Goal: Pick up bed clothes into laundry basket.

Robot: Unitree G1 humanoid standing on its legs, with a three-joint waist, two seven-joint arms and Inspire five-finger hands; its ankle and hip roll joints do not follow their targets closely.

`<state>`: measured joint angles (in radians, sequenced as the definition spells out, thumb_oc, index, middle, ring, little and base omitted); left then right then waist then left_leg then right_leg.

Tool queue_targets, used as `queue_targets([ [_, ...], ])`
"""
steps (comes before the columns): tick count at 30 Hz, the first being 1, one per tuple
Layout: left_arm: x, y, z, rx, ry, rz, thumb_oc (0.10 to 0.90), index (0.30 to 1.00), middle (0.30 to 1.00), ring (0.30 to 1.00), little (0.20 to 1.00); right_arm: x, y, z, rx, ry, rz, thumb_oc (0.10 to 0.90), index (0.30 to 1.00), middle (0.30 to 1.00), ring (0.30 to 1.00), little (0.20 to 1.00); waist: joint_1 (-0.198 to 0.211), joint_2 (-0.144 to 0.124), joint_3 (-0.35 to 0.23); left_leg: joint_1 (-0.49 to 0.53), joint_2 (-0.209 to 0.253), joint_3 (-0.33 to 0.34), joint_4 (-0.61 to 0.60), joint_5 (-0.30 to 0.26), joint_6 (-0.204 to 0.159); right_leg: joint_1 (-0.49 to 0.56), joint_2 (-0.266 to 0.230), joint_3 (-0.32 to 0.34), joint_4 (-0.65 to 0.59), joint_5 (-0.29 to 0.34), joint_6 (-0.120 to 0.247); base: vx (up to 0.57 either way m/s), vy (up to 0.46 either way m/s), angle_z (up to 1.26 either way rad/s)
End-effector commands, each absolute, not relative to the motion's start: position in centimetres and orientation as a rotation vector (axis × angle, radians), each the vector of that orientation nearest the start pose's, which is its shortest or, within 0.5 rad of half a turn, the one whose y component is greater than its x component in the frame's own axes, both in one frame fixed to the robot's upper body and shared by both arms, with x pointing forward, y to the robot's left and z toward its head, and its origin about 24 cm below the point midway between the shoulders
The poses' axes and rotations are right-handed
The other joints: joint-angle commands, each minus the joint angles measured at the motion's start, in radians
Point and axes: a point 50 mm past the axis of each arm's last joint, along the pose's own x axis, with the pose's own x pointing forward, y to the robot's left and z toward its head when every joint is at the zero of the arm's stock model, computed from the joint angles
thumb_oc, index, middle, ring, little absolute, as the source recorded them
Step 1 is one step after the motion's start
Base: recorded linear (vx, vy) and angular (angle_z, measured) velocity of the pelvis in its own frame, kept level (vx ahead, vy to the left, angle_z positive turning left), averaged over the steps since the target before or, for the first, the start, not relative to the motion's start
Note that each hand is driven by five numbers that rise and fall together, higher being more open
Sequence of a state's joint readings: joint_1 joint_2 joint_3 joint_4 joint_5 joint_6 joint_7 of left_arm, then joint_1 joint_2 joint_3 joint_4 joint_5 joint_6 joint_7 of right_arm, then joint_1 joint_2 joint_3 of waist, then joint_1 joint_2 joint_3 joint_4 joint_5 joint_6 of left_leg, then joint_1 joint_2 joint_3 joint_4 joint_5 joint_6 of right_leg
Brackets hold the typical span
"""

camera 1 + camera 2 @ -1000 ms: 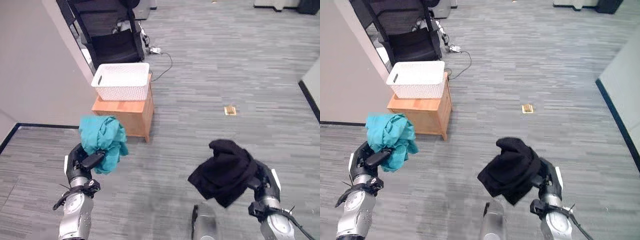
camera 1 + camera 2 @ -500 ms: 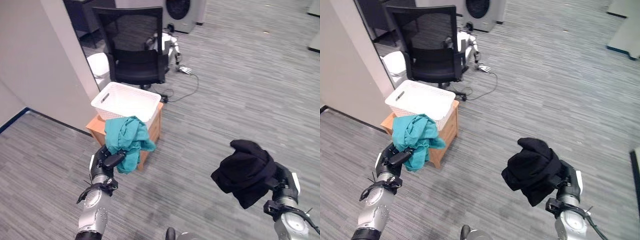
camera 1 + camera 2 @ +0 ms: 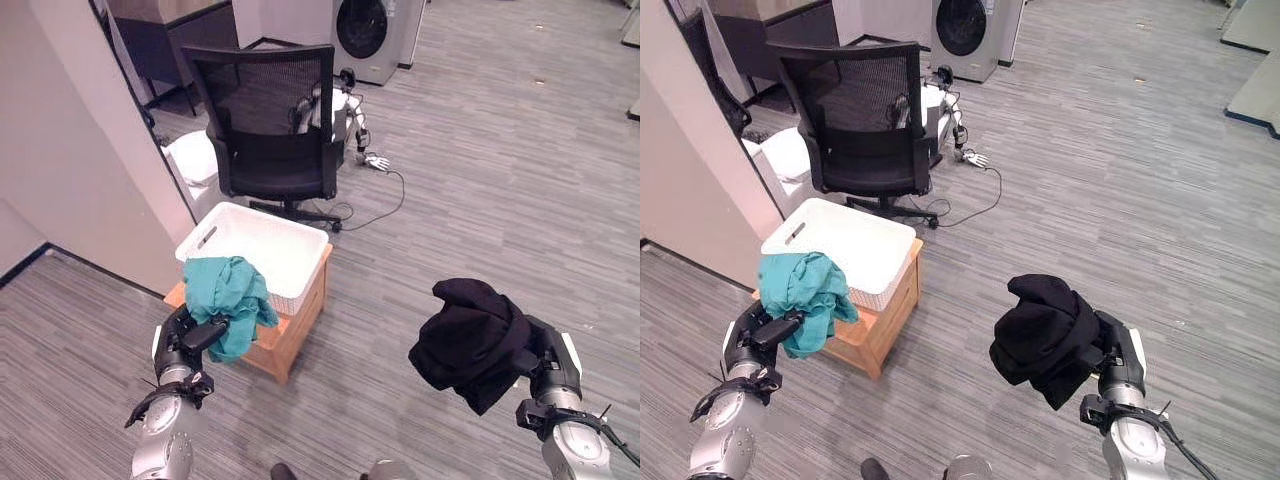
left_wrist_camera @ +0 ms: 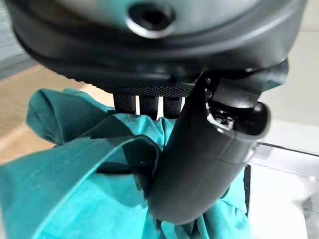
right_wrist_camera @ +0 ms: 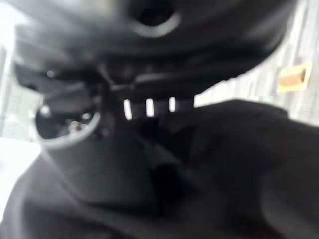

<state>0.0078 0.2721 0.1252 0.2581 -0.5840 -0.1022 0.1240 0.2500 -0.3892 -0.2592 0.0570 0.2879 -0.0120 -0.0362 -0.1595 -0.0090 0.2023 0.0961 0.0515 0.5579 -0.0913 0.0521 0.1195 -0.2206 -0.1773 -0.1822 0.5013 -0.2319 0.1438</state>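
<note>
My left hand (image 3: pixel 183 342) is shut on a teal garment (image 3: pixel 227 296), held up at the near left corner of the white laundry basket (image 3: pixel 292 263); its thumb (image 4: pixel 199 164) presses into the teal cloth (image 4: pixel 75 199). The basket sits on a low wooden stand (image 3: pixel 290 335). My right hand (image 3: pixel 541 368) is shut on a bunched black garment (image 3: pixel 466 342), raised over the floor well to the right of the basket. The black cloth (image 5: pixel 239 169) wraps over that hand's thumb (image 5: pixel 107 154).
A black mesh office chair (image 3: pixel 268 130) stands just behind the basket, with a beige wall (image 3: pixel 75 170) to the left. A washing machine (image 3: pixel 371 32) is at the back. A cable and a spare robot hand (image 3: pixel 375 160) lie on the grey floor past the chair.
The camera has swung, so the chair and basket show closer and more central. My left hand with the teal garment now sits lower against the basket's near corner. Both grips are unchanged.
</note>
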Motion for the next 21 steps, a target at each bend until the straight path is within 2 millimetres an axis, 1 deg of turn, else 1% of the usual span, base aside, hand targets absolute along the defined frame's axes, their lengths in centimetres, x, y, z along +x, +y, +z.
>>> queue_targets([
  [1,26.3,26.6,8.5,-0.192,-0.251,0.280,0.400,0.300,0.300,0.300,0.300,19.7,-32.9,7.5,-0.181,-0.076,-0.466,0.400,0.300,0.300,0.300,0.300,-0.028,-0.040,-0.066,0.102,-0.010,-0.048,0.004,-0.040,-0.171,0.118,0.046,0.044,-0.339,0.318,0.039,0.18,-0.026,0.50],
  [3,26.7,26.1,8.8,-0.171,-0.253,0.247,0.400,0.300,0.300,0.300,0.300,19.4,-33.1,7.6,-0.179,-0.082,-0.478,0.400,0.300,0.300,0.300,0.300,-0.037,-0.048,-0.082,0.111,-0.018,-0.059,0.004,-0.054,-0.168,0.152,0.058,0.066,-0.402,0.317,0.038,0.12,-0.017,0.56],
  [4,26.9,26.1,9.0,-0.136,-0.254,0.228,0.400,0.300,0.300,0.300,0.300,19.8,-32.8,7.8,-0.178,-0.098,-0.463,0.400,0.300,0.300,0.300,0.300,-0.030,-0.049,-0.092,0.116,-0.021,-0.052,0.004,-0.056,-0.169,0.182,0.056,0.056,-0.439,0.320,0.040,0.10,-0.021,0.51],
  [5,27.0,26.2,9.4,-0.100,-0.263,0.208,0.400,0.300,0.300,0.300,0.300,20.1,-32.9,8.0,-0.181,-0.101,-0.457,0.400,0.300,0.300,0.300,0.300,-0.023,-0.047,-0.102,0.116,-0.020,-0.049,0.004,-0.055,-0.171,0.203,0.063,0.057,-0.464,0.319,0.037,0.10,-0.034,0.07],
  [6,27.2,26.4,10.4,-0.044,-0.287,0.185,0.400,0.300,0.300,0.300,0.300,20.2,-33.1,8.3,-0.197,-0.107,-0.451,0.400,0.300,0.300,0.300,0.300,-0.019,-0.043,-0.108,0.116,-0.019,-0.052,0.004,-0.052,-0.174,0.213,0.070,0.056,-0.473,0.321,0.037,0.09,-0.044,-0.23],
  [7,27.6,26.9,12.1,0.025,-0.331,0.162,0.400,0.300,0.300,0.300,0.300,20.5,-33.2,8.8,-0.216,-0.119,-0.433,0.400,0.300,0.300,0.300,0.300,-0.014,-0.039,-0.115,0.115,-0.016,-0.056,0.004,-0.048,-0.178,0.226,0.074,0.050,-0.489,0.317,0.035,0.08,-0.042,-0.21],
  [9,28.7,27.5,16.0,0.111,-0.443,0.145,0.400,0.300,0.300,0.300,0.300,21.4,-33.0,9.7,-0.233,-0.148,-0.400,0.400,0.300,0.300,0.300,0.300,-0.014,-0.035,-0.123,0.114,-0.013,-0.067,0.004,-0.042,-0.186,0.254,0.082,0.034,-0.521,0.311,0.031,0.07,-0.053,-0.15],
  [11,29.7,27.9,19.5,0.191,-0.518,0.127,0.400,0.300,0.300,0.300,0.300,21.8,-32.7,9.9,-0.239,-0.150,-0.362,0.400,0.300,0.300,0.300,0.300,-0.016,-0.027,-0.133,0.114,-0.006,-0.075,0.004,-0.033,-0.196,0.271,0.093,0.026,-0.549,0.311,0.028,0.06,-0.059,0.07],
  [12,29.9,27.9,19.7,0.193,-0.522,0.125,0.400,0.300,0.300,0.300,0.300,21.8,-32.7,9.9,-0.235,-0.153,-0.365,0.400,0.300,0.300,0.300,0.300,-0.016,-0.030,-0.130,0.114,-0.005,-0.078,0.004,-0.033,-0.197,0.274,0.093,0.023,-0.553,0.312,0.027,0.08,-0.071,0.11],
  [13,30.9,28.6,22.9,0.324,-0.559,0.140,0.400,0.300,0.300,0.300,0.300,22.1,-32.5,9.8,-0.243,-0.138,-0.328,0.400,0.300,0.300,0.300,0.300,-0.021,-0.021,-0.140,0.114,0.000,-0.082,0.004,-0.025,-0.206,0.285,0.103,0.017,-0.577,0.315,0.027,0.07,-0.061,0.08],
  [15,32.0,29.1,26.1,0.484,-0.563,0.150,0.400,0.300,0.300,0.300,0.300,22.1,-32.6,9.6,-0.250,-0.121,-0.313,0.400,0.300,0.300,0.300,0.300,-0.025,-0.016,-0.142,0.108,0.003,-0.087,0.004,-0.017,-0.213,0.284,0.106,0.013,-0.582,0.316,0.029,0.06,-0.062,0.18],
  [16,32.2,29.4,27.2,0.514,-0.567,0.157,0.400,0.300,0.300,0.300,0.300,22.1,-32.5,9.5,-0.258,-0.114,-0.304,0.400,0.300,0.300,0.300,0.300,-0.031,-0.011,-0.144,0.105,0.003,-0.088,0.004,-0.015,-0.216,0.283,0.108,0.014,-0.584,0.317,0.031,0.05,-0.045,0.23],
  [17,32.9,29.9,28.7,0.566,-0.547,0.167,0.400,0.300,0.300,0.300,0.300,21.8,-32.5,9.2,-0.260,-0.098,-0.293,0.400,0.300,0.300,0.300,0.300,-0.041,-0.005,-0.145,0.095,0.005,-0.091,0.004,-0.010,-0.221,0.280,0.109,0.011,-0.585,0.321,0.034,0.05,-0.040,0.12],
  [18,33.6,29.9,29.7,0.581,-0.535,0.175,0.400,0.300,0.300,0.300,0.300,21.3,-32.7,8.8,-0.261,-0.079,-0.298,0.400,0.300,0.300,0.300,0.300,-0.049,0.000,-0.145,0.087,0.005,-0.093,0.004,-0.006,-0.225,0.275,0.111,0.011,-0.587,0.323,0.035,0.05,-0.030,0.18],
  [20,34.2,30.2,29.8,0.629,-0.492,0.185,0.400,0.300,0.300,0.300,0.300,21.0,-32.9,8.5,-0.261,-0.066,-0.306,0.400,0.300,0.300,0.300,0.300,-0.058,0.005,-0.147,0.083,0.006,-0.090,0.004,-0.002,-0.228,0.271,0.113,0.012,-0.589,0.326,0.036,0.06,-0.020,0.15],
  [21,34.9,30.5,30.2,0.710,-0.438,0.201,0.400,0.300,0.300,0.300,0.300,20.5,-33.0,8.0,-0.251,-0.044,-0.313,0.400,0.300,0.300,0.300,0.300,-0.068,0.010,-0.148,0.076,0.008,-0.084,0.004,-0.001,-0.232,0.264,0.115,0.012,-0.589,0.329,0.038,0.07,-0.015,-0.04],
])
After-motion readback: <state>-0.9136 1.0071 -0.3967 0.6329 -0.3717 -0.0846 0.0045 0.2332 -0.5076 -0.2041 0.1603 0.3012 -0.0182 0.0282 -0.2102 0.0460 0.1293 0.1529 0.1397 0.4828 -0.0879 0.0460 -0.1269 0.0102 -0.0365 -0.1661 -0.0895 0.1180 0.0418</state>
